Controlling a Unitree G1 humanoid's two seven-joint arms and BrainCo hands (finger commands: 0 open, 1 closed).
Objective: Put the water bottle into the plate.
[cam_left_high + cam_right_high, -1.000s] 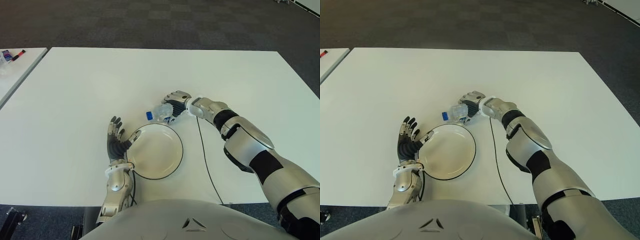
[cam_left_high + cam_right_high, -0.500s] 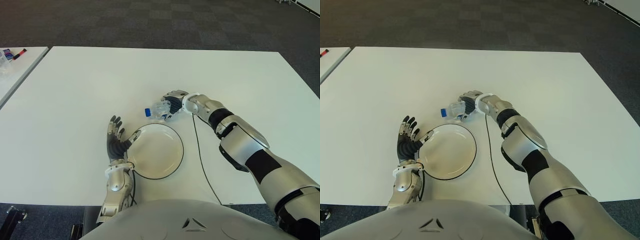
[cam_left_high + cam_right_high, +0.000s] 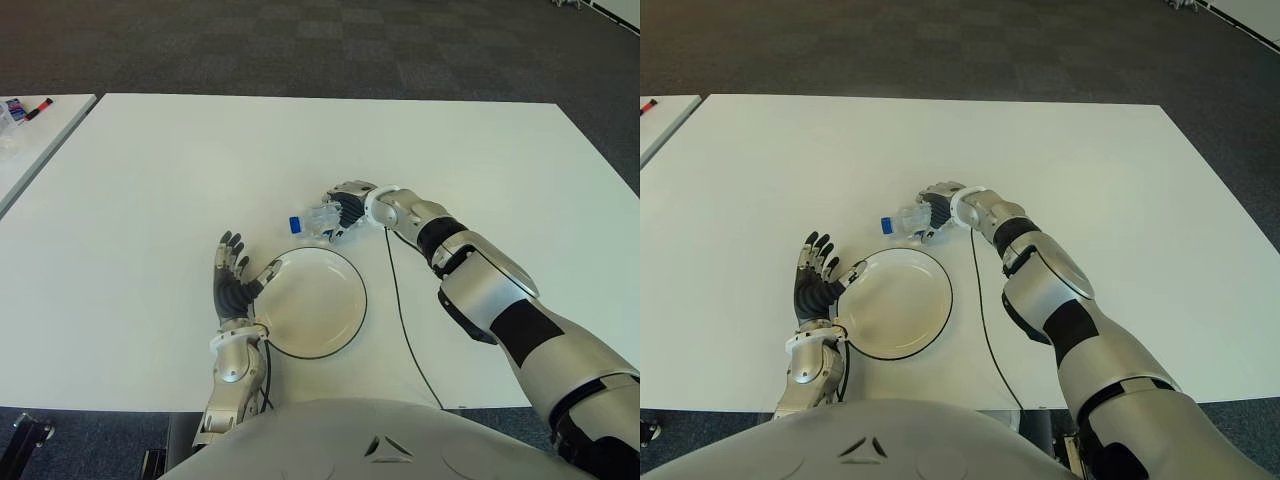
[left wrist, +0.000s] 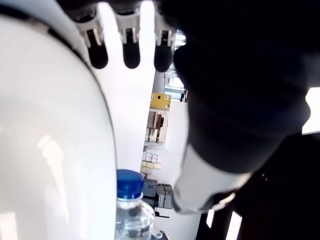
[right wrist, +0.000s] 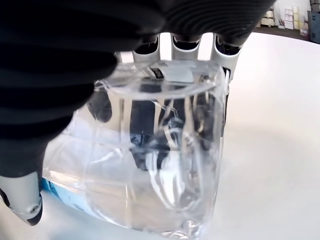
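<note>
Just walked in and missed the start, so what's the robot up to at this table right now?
The robot's right hand is closed around a clear water bottle with a blue cap, holding it on its side just beyond the far rim of the white plate. The bottle is not in the plate yet. The left hand shows at the plate's left edge, fingers spread and holding nothing, on the white table.

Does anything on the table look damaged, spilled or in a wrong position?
Nothing is spilled. The water bottle lies sideways in the right robot hand, just beyond the plate. Its clear wall looks creased under the fingers.
</note>
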